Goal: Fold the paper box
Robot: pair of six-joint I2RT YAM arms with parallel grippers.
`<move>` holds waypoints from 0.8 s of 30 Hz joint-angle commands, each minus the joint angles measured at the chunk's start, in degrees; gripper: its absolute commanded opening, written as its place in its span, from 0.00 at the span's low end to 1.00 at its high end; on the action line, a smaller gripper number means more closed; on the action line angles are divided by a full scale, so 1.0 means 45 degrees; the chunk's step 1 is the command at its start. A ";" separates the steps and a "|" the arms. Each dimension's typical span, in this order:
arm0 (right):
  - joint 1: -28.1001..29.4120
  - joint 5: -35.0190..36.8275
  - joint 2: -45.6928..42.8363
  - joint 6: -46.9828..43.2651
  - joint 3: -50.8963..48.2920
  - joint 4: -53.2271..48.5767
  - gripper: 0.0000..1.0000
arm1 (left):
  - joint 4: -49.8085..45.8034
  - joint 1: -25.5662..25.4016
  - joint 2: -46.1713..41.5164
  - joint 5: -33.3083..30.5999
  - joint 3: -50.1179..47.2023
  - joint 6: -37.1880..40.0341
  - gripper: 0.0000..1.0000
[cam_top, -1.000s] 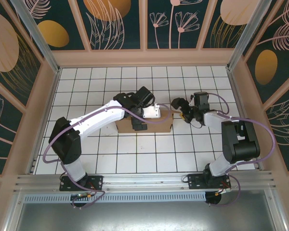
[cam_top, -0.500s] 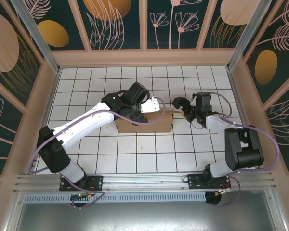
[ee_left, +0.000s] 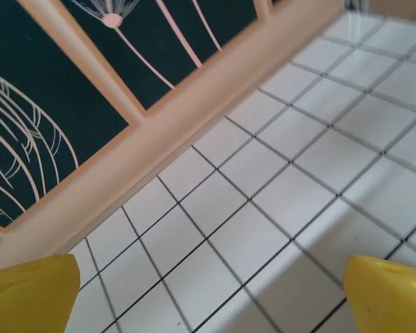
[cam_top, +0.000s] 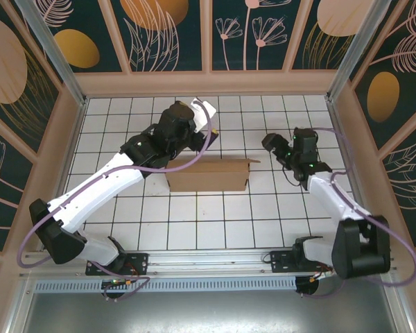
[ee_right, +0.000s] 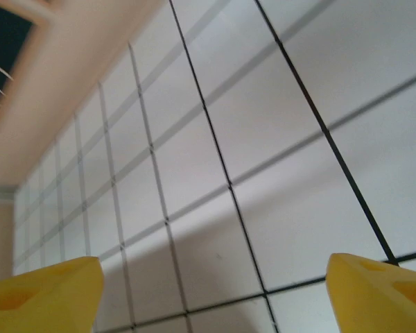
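The paper box point(cam_top: 208, 177) is a brown cardboard shape lying on the white tiled floor in the middle of the top view, its top flap lying down over it. My left gripper point(cam_top: 188, 106) is raised behind the box's left end and points at the back wall. In the left wrist view its yellow fingertips point(ee_left: 29, 295) stand wide apart, so the left gripper point(ee_left: 211, 298) is open over bare tiles. My right gripper point(cam_top: 270, 141) hangs to the right of the box, clear of it. In the right wrist view the right gripper point(ee_right: 211, 295) is open too, with nothing between its yellow fingertips point(ee_right: 383, 291).
Wooden walls with dark painted panels point(cam_top: 208, 82) close in the tiled floor at the back and both sides. Open tiles point(cam_top: 215, 225) lie between the box and the arm bases at the near edge.
Both grippers have come off the box. The left arm lifted and swung back to the left, and the right arm drew away to the right. The box stays where it was.
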 commanded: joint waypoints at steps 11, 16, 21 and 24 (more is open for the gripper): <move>0.7499 0.5942 0.0376 -0.4822 0.3705 -0.2462 0.00 | 0.3431 0.0739 -0.1824 -0.0051 -0.3483 -0.9142 0.00; 0.8756 0.7036 0.1623 -0.4953 0.3998 -0.2159 0.00 | 0.4087 0.1031 -0.2596 -0.0746 -0.4338 -0.8873 0.00; 0.9440 0.7918 0.2145 -0.4857 0.3424 -0.1578 0.00 | 0.4213 0.1069 -0.2789 -0.0585 -0.4863 -0.8992 0.00; 1.0145 0.9010 0.2138 -0.4649 0.2562 -0.1042 0.00 | 0.4429 0.1061 -0.2784 -0.0057 -0.5256 -0.9385 0.00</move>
